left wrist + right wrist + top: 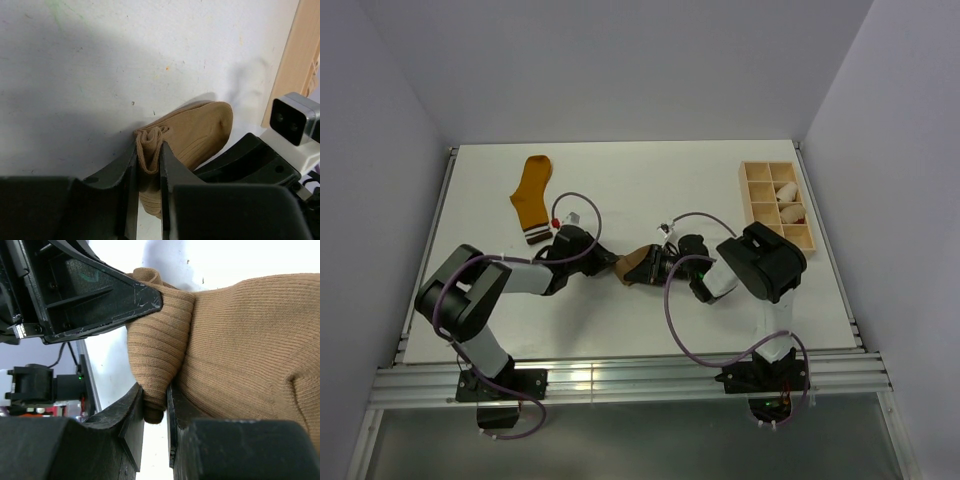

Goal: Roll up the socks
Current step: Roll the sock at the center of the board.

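Left wrist — tan sock [197, 132] pinched, fold hidden between fingers [120, 174].

I see bright, even light on the white table [650, 180], soft grey shadows beside the sock [200, 130], and glare along the rail [570, 378].

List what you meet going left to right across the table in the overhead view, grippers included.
orange sock → left gripper → tan sock → right gripper → wooden tray
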Tool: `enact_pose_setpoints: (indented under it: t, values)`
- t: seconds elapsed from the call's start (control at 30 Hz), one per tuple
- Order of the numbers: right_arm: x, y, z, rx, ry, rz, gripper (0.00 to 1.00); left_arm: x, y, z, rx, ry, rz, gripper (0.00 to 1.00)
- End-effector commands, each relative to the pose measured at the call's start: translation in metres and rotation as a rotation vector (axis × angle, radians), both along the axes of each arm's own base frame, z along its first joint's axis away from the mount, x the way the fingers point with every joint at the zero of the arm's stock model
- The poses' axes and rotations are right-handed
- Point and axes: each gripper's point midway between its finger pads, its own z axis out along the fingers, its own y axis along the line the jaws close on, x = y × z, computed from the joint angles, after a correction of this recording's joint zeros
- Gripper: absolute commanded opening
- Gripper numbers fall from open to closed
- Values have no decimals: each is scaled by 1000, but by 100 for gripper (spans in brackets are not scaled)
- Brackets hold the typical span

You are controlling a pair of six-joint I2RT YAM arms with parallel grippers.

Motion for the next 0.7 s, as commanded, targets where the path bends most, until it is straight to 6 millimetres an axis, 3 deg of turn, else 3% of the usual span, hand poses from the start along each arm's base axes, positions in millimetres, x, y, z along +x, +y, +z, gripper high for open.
enact_pose_setpoints:
  t: [0.0,0.1,0.13,0.2,0.33,0.5,0.67]
  values:
    - [-9,-20,-32,-166,48,-27,20,-11,12,-16,132,37,-15,0]
    - [2,-23,-16,-229,-64,-47,37,-9,14,-11,180,36,-19,0]
    - [1,-26,-10,-264,-82,-48,44,-10,23,-16,231,51,4,0]
    - [3,-31,-7,-349,-144,-43,51,-7,26,-12,270,30,15,0]
    - [12,-29,24,-493,-325,-93,64,-9,29,-6,315,13,18,0]
    - [10,-19,49,-642,-510,-103,69,-11,27,-2,352,5,3,0]
    - [6,-6,58,-733,-637,-112,69,-12,24,-1,381,1,-12,0]
